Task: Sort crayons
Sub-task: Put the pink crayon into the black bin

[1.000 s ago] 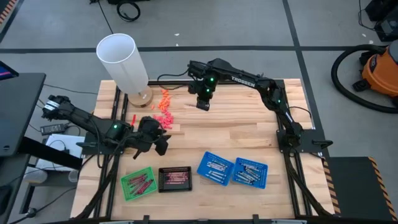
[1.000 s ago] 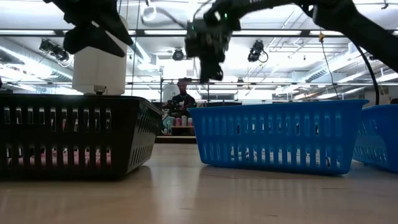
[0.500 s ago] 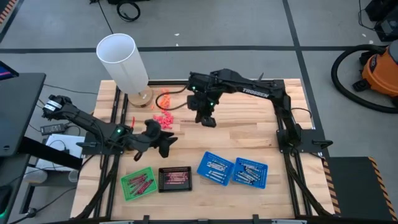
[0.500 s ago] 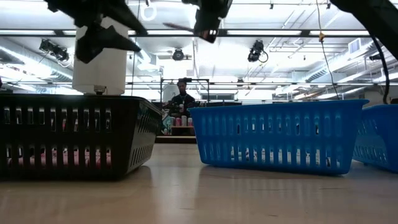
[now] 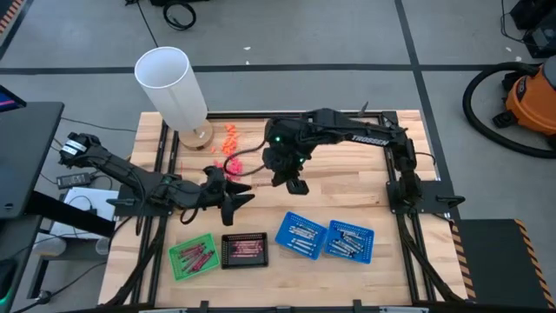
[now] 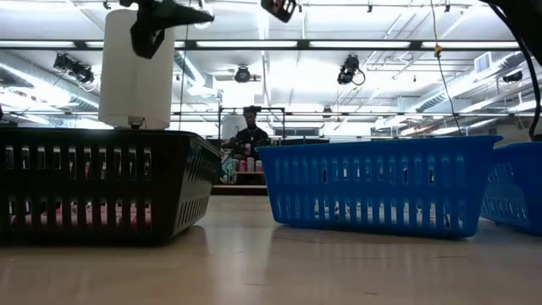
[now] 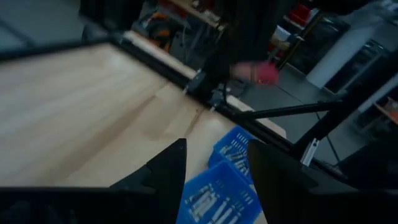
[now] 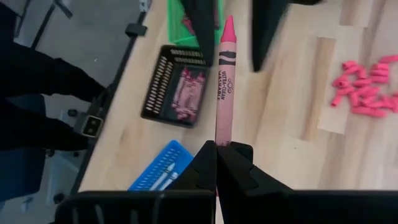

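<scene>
My right gripper (image 5: 295,183) hangs over the middle of the table, shut on a magenta crayon (image 8: 224,74). Its pointed tip (image 8: 228,22) aims toward my left gripper (image 5: 241,198), which stands open and nearly level at mid-left, holding nothing. In the right wrist view the left gripper's two dark fingers (image 8: 203,18) show beyond the crayon's tip, apart from it. More magenta crayons lie in the green basket (image 5: 193,255) and the black basket (image 5: 244,249). Pale ones lie in the two blue baskets (image 5: 301,235) (image 5: 349,241). My right gripper pinches the crayon's blunt end (image 8: 222,138) between its two fingers. The crayon lies across the fingers' line and sticks out sideways from them. The fingers slant down from the table's far side. The crayon is lifted clear of the table.
A heap of stubby orange-pink pieces (image 5: 231,162) lies on the wood behind the grippers. A tall white cylinder (image 5: 172,87) stands at the far left corner. The four baskets line the near edge; bare wood (image 5: 347,187) lies right of my right gripper.
My right gripper has carried the crayon up and from the far side by the pink heap toward the table's near edge and middle, staying shut. My left gripper has tipped up from slanting down to nearly level, staying open.
</scene>
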Robot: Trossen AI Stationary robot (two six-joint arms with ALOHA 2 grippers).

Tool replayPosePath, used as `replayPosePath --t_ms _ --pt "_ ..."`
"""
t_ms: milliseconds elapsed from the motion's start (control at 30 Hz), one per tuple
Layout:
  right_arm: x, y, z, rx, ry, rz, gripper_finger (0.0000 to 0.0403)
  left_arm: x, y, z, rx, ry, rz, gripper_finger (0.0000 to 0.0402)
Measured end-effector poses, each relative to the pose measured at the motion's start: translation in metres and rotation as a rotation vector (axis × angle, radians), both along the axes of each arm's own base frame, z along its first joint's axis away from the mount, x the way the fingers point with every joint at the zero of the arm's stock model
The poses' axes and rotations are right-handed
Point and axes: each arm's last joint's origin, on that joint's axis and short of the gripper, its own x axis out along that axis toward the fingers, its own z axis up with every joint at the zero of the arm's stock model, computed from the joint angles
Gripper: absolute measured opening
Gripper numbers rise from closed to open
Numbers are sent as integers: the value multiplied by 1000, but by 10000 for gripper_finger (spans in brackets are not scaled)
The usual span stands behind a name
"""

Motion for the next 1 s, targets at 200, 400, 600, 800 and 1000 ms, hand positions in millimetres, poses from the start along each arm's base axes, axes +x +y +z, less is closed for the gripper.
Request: replayPosePath --t_ms 200,400,600,800,1000 --pt "1 27 0 -4 24 -38 7 1 -1 6 137 -33 -40 180" --pt "3 67 -2 26 35 -32 7 -15 -12 5 80 33 -206 169" --pt "18 107 -15 37 -22 -90 7 -40 -28 1 -17 135 -305 150" --pt "39 138 -47 51 -11 -147 7 -61 -34 -4 -68 231 -353 142" --pt "50 154 -74 29 37 -187 7 -77 -31 2 -126 233 -374 142"
